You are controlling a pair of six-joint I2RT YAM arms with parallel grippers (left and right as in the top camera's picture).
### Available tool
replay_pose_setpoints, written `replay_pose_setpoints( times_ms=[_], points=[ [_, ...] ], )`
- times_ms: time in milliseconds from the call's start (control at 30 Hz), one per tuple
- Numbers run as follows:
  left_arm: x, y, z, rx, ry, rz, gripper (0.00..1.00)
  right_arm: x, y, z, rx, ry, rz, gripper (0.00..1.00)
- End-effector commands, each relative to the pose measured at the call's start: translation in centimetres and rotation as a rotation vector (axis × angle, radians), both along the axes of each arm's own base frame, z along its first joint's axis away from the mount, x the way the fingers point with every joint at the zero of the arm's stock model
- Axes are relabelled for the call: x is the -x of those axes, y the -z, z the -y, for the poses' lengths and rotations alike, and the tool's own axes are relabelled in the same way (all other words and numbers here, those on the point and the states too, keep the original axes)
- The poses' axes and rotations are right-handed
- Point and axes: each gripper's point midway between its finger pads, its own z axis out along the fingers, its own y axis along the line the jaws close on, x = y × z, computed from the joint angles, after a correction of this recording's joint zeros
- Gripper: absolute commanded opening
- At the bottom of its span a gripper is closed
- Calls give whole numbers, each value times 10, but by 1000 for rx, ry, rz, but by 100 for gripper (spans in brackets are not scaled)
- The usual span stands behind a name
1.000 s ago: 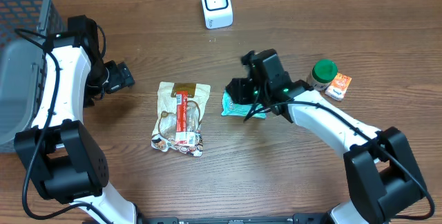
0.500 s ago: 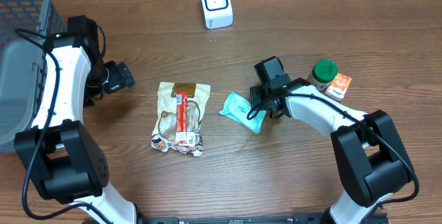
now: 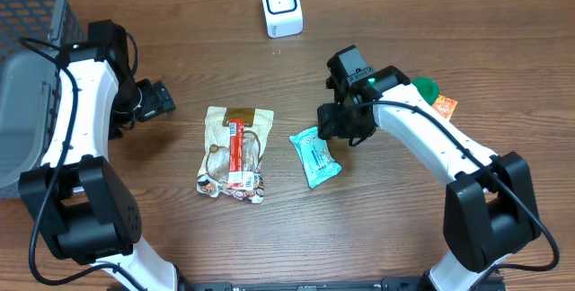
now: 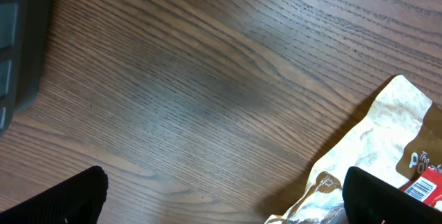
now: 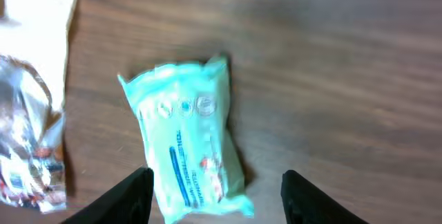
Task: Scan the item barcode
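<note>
Lying flat: teal packet (image 3: 315, 157) | just beside right hand (image 3: 332, 125) | not touching

Work surface: wooden table (image 3: 503, 22), mid-brown, grain running approx. left-right in overhead view, diagonal in left wrist view. Finish matte. Lighting even, diffuse (soft shadows close under objects). Grey mesh basket (image 3: 31, 8) at top-left corner, cut off by frame edge. Table surface is the backdrop in all three views.
</note>
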Motion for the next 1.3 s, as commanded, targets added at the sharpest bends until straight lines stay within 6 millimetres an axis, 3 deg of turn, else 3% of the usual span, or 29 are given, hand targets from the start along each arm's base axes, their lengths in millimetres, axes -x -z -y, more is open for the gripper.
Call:
replay_pose_setpoints(
  times_ms=[0, 100, 300, 700, 933, 1267],
  points=[
    [-4, -10, 0, -15, 8, 33, 100, 22, 4, -17, 26, -73, -4, 61],
    [-4, -10, 0, -15, 8, 33, 100, 34, 20, -17, 128, -127, 31, 63],
    [-4, -10, 0, -15, 8, 33, 100, 39, 38, -20, 177, -165, 86, 67],
    [-4, -10, 0, -15, 8, 33, 100, 47, 56, -10, 214, -171, 90, 69],
    [-5, -11, 0, -16, 8, 35, 100, 54, 66, -3, 231, -171, 78, 63],
    [-5, -11, -1, -16, 8, 36, 100, 61, 74, 3, 239, -172, 58, 43]
  ],
)
